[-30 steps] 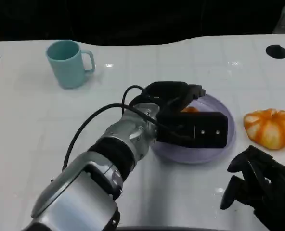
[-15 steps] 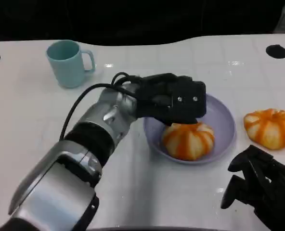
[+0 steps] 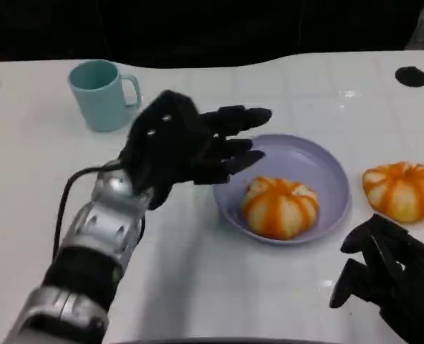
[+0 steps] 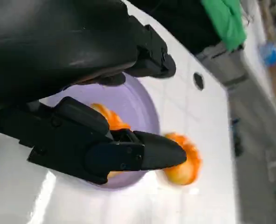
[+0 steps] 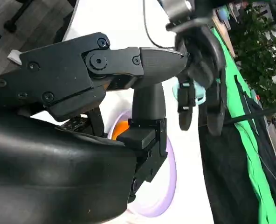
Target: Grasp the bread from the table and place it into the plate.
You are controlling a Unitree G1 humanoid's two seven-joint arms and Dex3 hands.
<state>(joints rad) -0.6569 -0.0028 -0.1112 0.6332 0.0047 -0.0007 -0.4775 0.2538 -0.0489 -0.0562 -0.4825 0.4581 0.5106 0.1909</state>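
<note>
Bread (image 3: 280, 207) in lavender plate (image 3: 334, 172) (left hand (image 3: 180, 147) empty, fingers apart).

Pretty bright overhead light, small glare spots on the glossy white surface (image 3: 198, 287); far background is dark, and both wrist views are blurry farther off.

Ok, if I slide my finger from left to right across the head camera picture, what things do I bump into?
Teal mug → left hand → purple plate with a bread in it → second bread on the table.
</note>
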